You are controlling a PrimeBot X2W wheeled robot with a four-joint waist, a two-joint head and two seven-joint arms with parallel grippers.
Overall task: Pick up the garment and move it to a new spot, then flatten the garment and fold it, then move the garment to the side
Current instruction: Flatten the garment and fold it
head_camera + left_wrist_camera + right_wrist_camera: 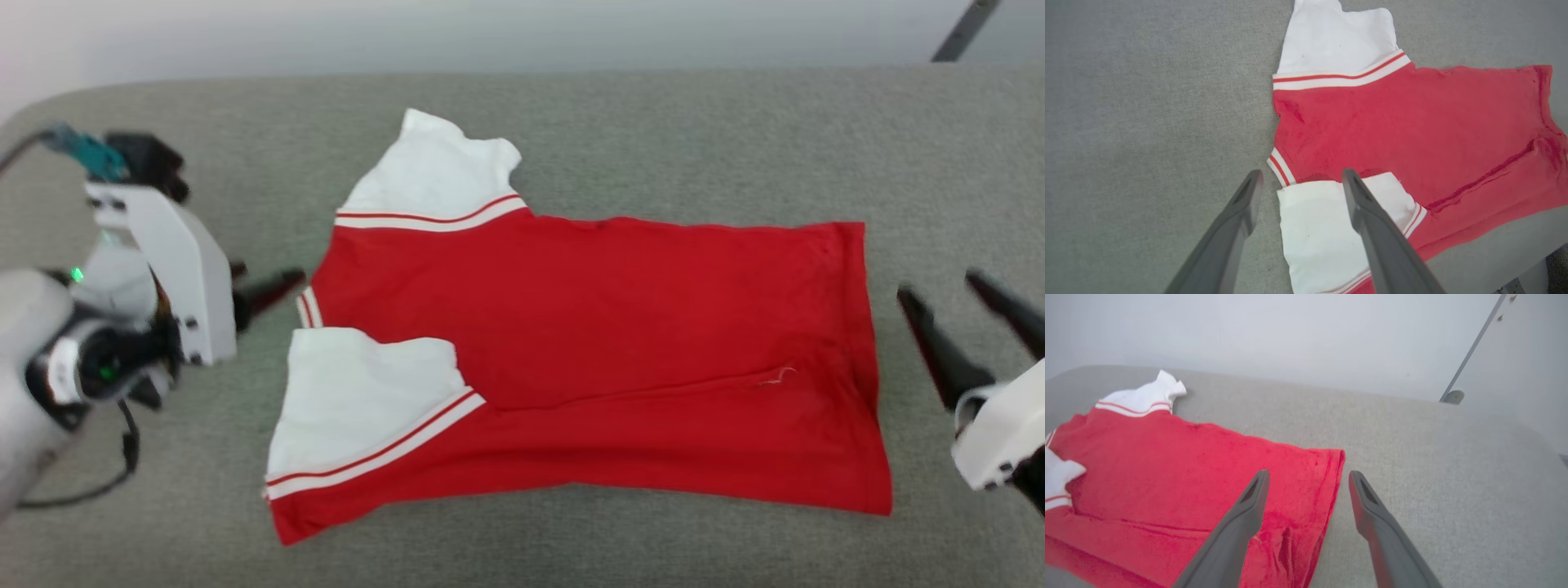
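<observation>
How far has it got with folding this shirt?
Partway. The red jersey shirt with white sleeves lies flat on the grey padded surface, near sleeve turned in. Nothing is held: left tool and right tool stand open at either end. Further folding and moving aside remain.

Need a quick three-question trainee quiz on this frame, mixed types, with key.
1. True or false: the left gripper is shut on the garment's sleeve.
2. The right gripper is nearest the garment's: A) collar B) hem C) far sleeve.
3. Fill in: the garment lies on a ___ padded surface.
Key: 1 false, both grippers are open and hold nothing; 2 B; 3 grey.
</observation>
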